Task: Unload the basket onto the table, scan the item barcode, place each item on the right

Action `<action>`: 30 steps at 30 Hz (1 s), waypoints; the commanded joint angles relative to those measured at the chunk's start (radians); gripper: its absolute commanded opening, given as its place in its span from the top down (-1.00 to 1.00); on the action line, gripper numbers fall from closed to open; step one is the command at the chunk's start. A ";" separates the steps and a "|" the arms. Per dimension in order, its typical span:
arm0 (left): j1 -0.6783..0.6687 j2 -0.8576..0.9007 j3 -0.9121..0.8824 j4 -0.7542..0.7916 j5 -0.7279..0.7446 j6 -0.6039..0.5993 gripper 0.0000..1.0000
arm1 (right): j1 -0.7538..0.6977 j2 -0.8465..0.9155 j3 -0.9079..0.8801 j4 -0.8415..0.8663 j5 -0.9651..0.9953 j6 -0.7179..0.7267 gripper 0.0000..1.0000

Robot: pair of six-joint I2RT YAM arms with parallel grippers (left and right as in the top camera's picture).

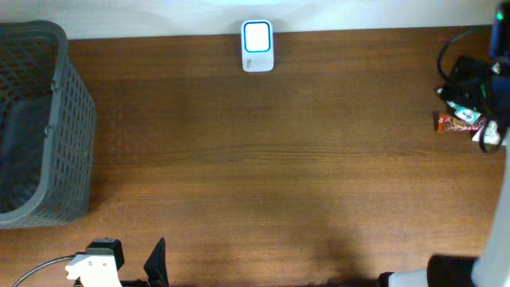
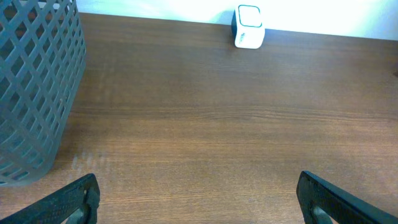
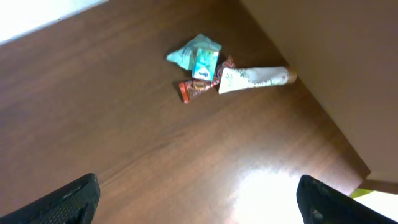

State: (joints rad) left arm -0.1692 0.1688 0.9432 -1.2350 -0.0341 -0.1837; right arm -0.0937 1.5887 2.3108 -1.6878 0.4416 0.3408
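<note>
Three small items lie together near the table's right edge: a teal packet (image 3: 196, 55), a red-brown wrapper (image 3: 195, 89) (image 1: 455, 123) and a white tube (image 3: 254, 78) (image 1: 488, 135). No barcode can be made out on them. My right gripper (image 3: 199, 204) hangs above and short of them, open, with bare wood between its fingers. The white scanner (image 1: 257, 46) (image 2: 249, 27) stands at the middle of the table's far edge, its window lit. At the near left, my left gripper (image 2: 199, 200) (image 1: 135, 261) is open and empty and faces the scanner.
A tall grey mesh basket (image 1: 38, 127) (image 2: 31, 93) stands at the left edge of the table. The right arm's dark wrist (image 1: 470, 76) with cables partly covers the items in the overhead view. The table's right edge (image 3: 323, 118) runs just beyond the tube.
</note>
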 commanded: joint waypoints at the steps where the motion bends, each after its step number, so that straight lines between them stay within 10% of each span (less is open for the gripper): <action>1: 0.002 -0.007 -0.002 0.002 -0.007 -0.003 -0.98 | 0.041 -0.204 -0.206 0.003 0.007 0.036 -0.97; 12: 0.002 -0.007 -0.002 0.002 -0.007 -0.003 -0.98 | 0.094 -0.688 -0.653 0.104 -0.281 0.061 -0.97; 30: 0.002 -0.007 -0.002 0.002 -0.007 -0.003 -0.98 | 0.094 -0.725 -0.659 0.062 -0.343 0.061 -0.97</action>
State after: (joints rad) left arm -0.1692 0.1673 0.9428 -1.2350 -0.0341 -0.1837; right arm -0.0101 0.8646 1.6630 -1.6039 0.1490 0.3931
